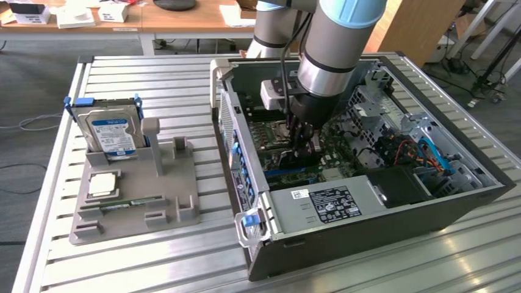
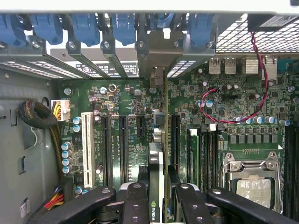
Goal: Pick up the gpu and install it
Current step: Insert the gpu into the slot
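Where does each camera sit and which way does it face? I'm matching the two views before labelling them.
Exterior view: off the arm, above the table, looking down into the open computer case; the arm reaches inside, end effector low over the motherboard.
Wrist view: on the wrist, looking along the fingers at the motherboard; the end effector grips the gpu edge-on.
Shared: the motherboard and the end effector.
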`<act>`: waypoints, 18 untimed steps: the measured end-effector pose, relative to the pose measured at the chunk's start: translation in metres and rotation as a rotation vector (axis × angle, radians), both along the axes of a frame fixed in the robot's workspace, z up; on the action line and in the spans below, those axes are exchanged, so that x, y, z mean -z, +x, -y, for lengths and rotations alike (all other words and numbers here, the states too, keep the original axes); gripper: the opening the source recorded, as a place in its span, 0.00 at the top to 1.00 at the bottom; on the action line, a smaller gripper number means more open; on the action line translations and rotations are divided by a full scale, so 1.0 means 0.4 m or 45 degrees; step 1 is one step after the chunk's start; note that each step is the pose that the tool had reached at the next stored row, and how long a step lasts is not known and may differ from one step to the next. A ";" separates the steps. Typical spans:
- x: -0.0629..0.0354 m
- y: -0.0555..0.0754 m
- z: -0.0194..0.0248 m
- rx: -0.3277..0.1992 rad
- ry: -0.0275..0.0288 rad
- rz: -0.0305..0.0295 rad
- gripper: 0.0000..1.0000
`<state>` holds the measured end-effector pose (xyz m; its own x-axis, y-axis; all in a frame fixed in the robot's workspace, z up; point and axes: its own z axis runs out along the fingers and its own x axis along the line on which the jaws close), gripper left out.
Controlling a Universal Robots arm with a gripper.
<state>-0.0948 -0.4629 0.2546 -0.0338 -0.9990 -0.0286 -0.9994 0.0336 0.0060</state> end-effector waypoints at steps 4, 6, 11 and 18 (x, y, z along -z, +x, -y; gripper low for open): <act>0.000 0.000 0.000 0.000 0.0001 0.0001 0.73; 0.000 0.000 0.000 0.000 0.0002 0.0001 0.73; 0.002 0.000 0.000 0.000 -0.0002 -0.0003 0.73; 0.003 0.000 0.000 0.000 0.0000 -0.0001 0.73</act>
